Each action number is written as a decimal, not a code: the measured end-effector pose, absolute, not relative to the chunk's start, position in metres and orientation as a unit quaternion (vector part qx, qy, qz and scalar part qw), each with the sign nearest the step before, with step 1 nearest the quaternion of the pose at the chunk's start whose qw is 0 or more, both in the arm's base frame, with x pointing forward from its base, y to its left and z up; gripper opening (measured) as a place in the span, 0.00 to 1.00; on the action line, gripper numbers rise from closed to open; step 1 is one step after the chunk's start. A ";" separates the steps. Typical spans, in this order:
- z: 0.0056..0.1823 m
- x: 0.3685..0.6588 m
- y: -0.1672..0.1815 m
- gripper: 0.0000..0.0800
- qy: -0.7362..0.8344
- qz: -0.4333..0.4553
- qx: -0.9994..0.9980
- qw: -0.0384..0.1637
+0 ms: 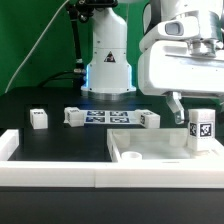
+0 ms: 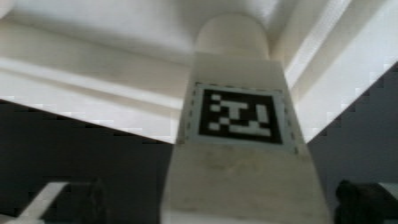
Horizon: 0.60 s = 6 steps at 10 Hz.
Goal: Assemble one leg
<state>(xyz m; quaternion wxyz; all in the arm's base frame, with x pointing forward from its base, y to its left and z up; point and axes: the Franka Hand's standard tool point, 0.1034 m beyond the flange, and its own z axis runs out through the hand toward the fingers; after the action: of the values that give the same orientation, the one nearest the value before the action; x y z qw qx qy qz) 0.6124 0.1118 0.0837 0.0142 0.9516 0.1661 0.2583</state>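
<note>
Marker board [image 1: 110,117] flat mid-table; white tabletop [image 1: 150,151] near front border bar [image 1: 60,175].

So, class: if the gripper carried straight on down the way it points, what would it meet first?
Most likely the leg standing in the tabletop: the open gripper hangs right over it, fingers either side. Depth is hard to judge.

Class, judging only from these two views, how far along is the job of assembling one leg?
Looks done: one leg stands upright at the corner of the white tabletop. In hand: nothing; the gripper is open around it. Left: whether it is fully seated cannot be told. Three more legs lie loose.
</note>
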 end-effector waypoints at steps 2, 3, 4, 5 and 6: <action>0.087 0.613 0.108 0.81 0.164 0.241 0.957 0.013; 0.085 0.612 0.107 0.81 0.162 0.232 0.959 0.012; 0.081 0.606 0.111 0.81 0.161 0.166 0.973 0.002; 0.085 0.608 0.115 0.81 0.159 0.122 0.980 -0.003; 0.086 0.608 0.117 0.81 0.156 0.091 0.983 -0.007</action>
<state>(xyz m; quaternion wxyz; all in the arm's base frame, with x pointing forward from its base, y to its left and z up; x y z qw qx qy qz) 0.6078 0.1167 0.0857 -0.0070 0.9835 0.1564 0.0909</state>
